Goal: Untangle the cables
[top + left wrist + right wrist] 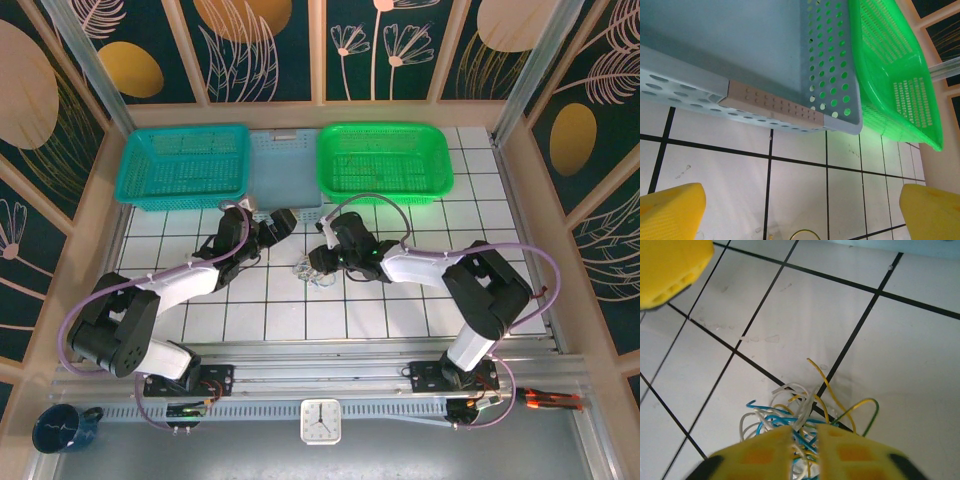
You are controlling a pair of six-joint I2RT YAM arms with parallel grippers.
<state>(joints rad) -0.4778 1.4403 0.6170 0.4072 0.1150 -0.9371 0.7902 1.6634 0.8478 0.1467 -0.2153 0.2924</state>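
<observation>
The cables point(311, 270) are a small tangle of blue, white and yellow-green wires on the white tiles mid-table. In the right wrist view the cables point(790, 407) bunch right at my right gripper point(805, 432), whose yellow fingers are shut on several strands with a narrow gap left between them. From above, the right gripper point(325, 260) sits at the tangle's right edge. My left gripper point(280, 224) hovers up and to the left of the tangle, open wide with nothing between its fingers point(670, 210). A yellowish cable loop point(805, 234) peeks in at the bottom of the left wrist view.
Three baskets line the far side: a teal basket point(185, 165), a grey-blue perforated basket point(285, 170) and a green basket point(385, 160). The grey-blue basket point(830, 75) and green basket point(890, 65) lie just ahead of the left gripper. Wooden walls enclose the table.
</observation>
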